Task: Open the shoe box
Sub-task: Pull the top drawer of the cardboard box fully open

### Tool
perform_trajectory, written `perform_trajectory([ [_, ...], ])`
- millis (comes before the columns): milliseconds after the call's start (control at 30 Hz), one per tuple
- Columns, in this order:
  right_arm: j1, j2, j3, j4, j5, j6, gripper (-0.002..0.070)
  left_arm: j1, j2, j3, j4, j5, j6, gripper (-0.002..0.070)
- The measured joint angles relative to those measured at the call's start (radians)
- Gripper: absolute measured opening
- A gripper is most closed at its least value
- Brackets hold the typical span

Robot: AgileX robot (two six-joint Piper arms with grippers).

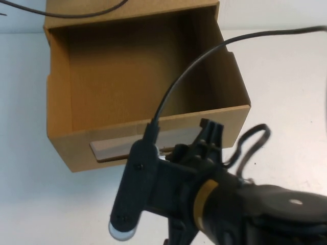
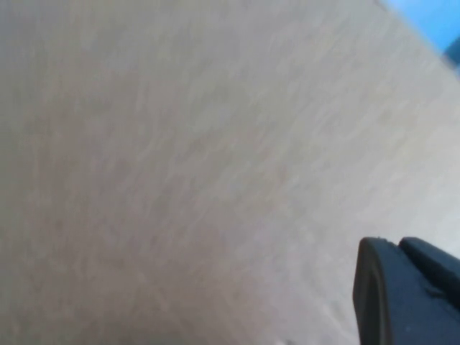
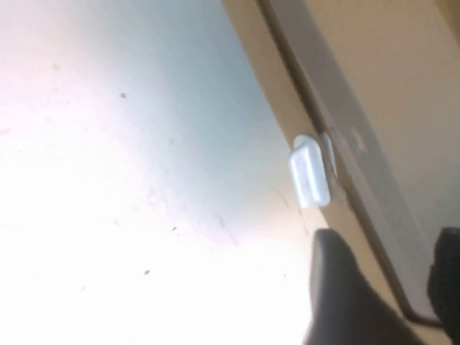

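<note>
The brown cardboard shoe box [image 1: 59,92] stands open in the high view, its bare inside showing. A grey label [image 1: 127,145] sits on its near wall. My right gripper [image 1: 211,127] is at that near wall, just right of the label. In the right wrist view this gripper [image 3: 388,244] is open, and the label [image 3: 338,108] and the wall's edge show in the gap between its fingers. A small white tab [image 3: 310,172] sticks out from the wall. My left gripper [image 2: 402,287] shows as a dark part close against plain cardboard [image 2: 180,158]; it is out of the high view.
A black cable [image 1: 194,66] arcs from the right arm's camera across the box's right side. White table [image 1: 286,76] surrounds the box. The right arm [image 1: 245,204] fills the near right corner.
</note>
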State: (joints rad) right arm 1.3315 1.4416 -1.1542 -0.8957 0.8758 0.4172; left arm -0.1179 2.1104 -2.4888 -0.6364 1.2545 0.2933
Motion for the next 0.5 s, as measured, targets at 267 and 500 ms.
perform_trajectory([
  [267,0.013,-0.149,-0.024,0.025,0.159,0.092,0.0071,0.0,-0.095,-0.029,0.024,0.006,-0.003,-0.0005],
  [500,-0.189,-0.189,-0.148,0.03,0.198,0.092,-0.0007,-0.024,-0.242,0.014,0.094,0.012,-0.004,-0.0005],
])
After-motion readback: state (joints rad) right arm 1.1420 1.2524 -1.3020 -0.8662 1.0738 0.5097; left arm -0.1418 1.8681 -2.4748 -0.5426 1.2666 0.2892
